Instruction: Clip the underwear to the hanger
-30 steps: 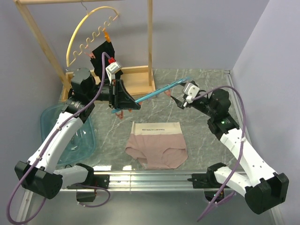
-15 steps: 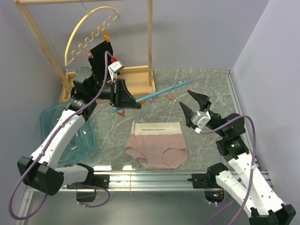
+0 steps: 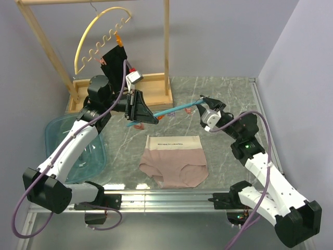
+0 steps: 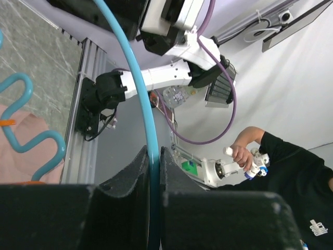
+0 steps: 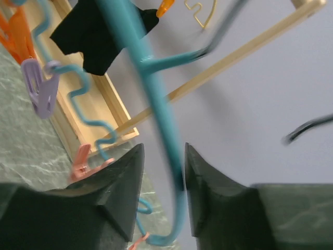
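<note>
The blue hanger [image 3: 174,109] is being held above the middle of the tabletop [image 3: 229,94], lying nearly level from left to right. Its left end is being clamped by the left jaws, which are pressed together on the thin arc. Its right end is being straddled by the right jaws, which are standing apart with the arc passing between them. The underwear [image 3: 174,159] is being borne flat by the tabletop, nearer than the hanger, waistband on the far side, apart from both arms.
</note>
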Controlling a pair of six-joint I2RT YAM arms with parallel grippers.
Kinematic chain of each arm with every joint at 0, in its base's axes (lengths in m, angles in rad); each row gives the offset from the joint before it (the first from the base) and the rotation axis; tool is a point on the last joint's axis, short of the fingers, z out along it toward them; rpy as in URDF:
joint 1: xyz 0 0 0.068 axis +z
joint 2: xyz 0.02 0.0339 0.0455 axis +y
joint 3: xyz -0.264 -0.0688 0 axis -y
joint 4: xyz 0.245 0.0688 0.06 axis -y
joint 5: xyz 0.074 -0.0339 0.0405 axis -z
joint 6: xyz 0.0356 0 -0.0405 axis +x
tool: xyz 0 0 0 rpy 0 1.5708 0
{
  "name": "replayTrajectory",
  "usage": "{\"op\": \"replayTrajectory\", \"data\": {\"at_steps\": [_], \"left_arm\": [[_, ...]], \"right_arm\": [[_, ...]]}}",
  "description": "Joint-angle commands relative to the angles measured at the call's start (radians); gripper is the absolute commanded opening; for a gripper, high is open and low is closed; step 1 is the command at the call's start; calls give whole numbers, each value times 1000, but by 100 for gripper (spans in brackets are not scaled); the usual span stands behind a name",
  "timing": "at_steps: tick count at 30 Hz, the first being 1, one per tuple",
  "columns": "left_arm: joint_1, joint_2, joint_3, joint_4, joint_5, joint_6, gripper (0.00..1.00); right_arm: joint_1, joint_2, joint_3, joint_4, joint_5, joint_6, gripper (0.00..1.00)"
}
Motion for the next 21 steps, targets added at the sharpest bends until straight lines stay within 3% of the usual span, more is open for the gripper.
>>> {"op": "replayTrajectory", "data": {"at_steps": [1,3,4,5,6,10,15,21], "left_arm": [[-14,-1,33,-37,46,122,0],[-14,2,51,-137,40,215,0],[-14,5,60,-175,31,251,5],[-14,10,72,-206,3,288,9],[-14,11,100,-266,-15,362,22],[-14,14,192,-447,-150,596,54],[7,-12,229,-516,-389,762,64],[154,-125,87,-374,-500,650,73]], "right_arm": [[10,21,67,72,18,-2,42],[13,25,90,37,13,-8,27],[11,26,98,24,8,-11,17],[13,26,108,-5,7,-17,0],[11,27,115,-25,5,-21,0],[13,48,173,-166,4,-53,0],[11,99,245,-288,31,-37,0],[14,151,282,-307,88,-31,0]]}}
